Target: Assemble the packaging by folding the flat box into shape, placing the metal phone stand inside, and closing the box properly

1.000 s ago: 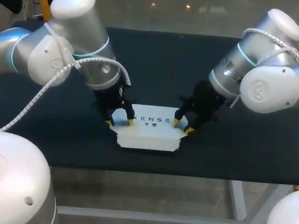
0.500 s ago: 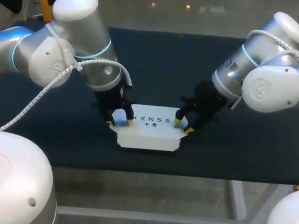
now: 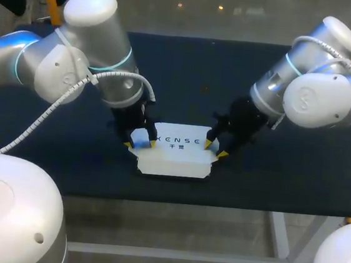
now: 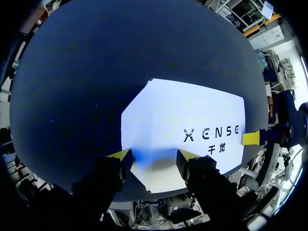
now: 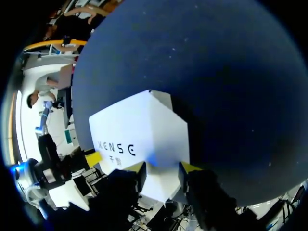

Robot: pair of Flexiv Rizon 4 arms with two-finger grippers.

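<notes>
The white box (image 3: 176, 153) sits mid tabletop (image 3: 284, 174), near the front edge. Our left gripper (image 3: 139, 144) and right gripper (image 3: 214, 149) are each part open, tips pressing on opposite box ends and clamping nothing, likely pinning it steady for folding.

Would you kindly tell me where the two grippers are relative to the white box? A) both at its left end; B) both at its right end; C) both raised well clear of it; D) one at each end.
D: in the head view the left gripper is at the white box's left end, and the right gripper is at its right end.
</notes>
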